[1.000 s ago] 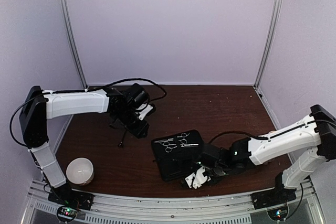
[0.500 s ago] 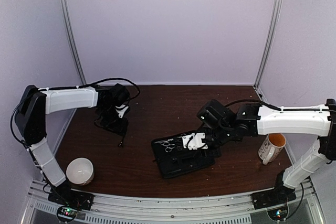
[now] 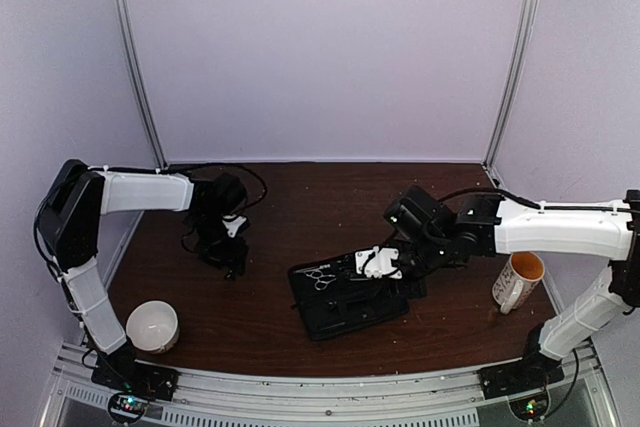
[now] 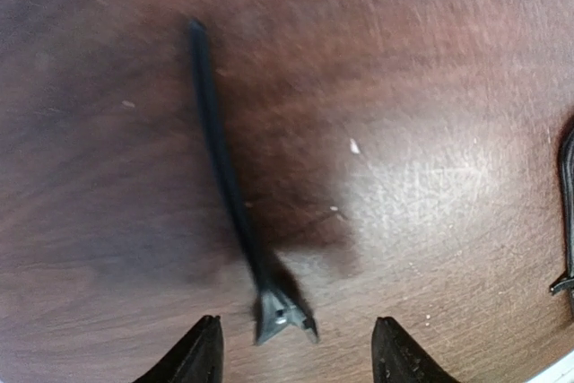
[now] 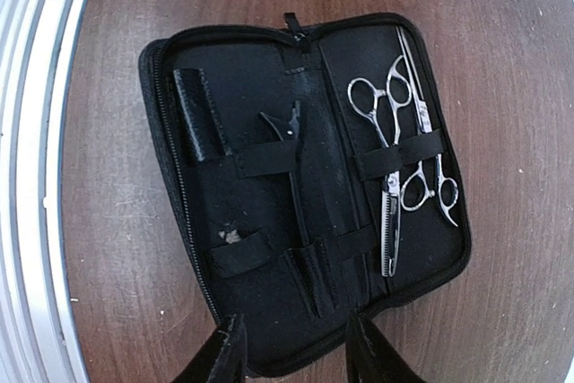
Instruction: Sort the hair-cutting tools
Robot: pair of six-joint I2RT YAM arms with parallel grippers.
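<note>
From above: left gripper [image 3: 228, 253] sits low over the left part of the table [image 3: 300, 197]. Right gripper [image 3: 381, 265] is over the open black case [image 3: 335, 322]. White bowl [image 3: 152, 325] and mug [image 3: 518, 282] stand well apart at the edges. Loose clip is hidden under the left wrist in this view.

Left wrist: jaws apart, nothing held. Loose black clip [image 4: 224, 177] lies flat on the wood, its hinged end between the fingertips [image 4: 202, 352]. Likely step: pick it up. Best done by dropping straight down, pads to the wood, and pinching across the thicker hinged end, since the thin shaft could slip out.

Right wrist: jaws moderately apart, empty, above the case's near edge. Both scissors [image 5: 387, 213] are strapped in the right half, with a second clip [image 5: 296, 177] under the middle straps. Keeping this arm clear of the left's path seems wise.
</note>
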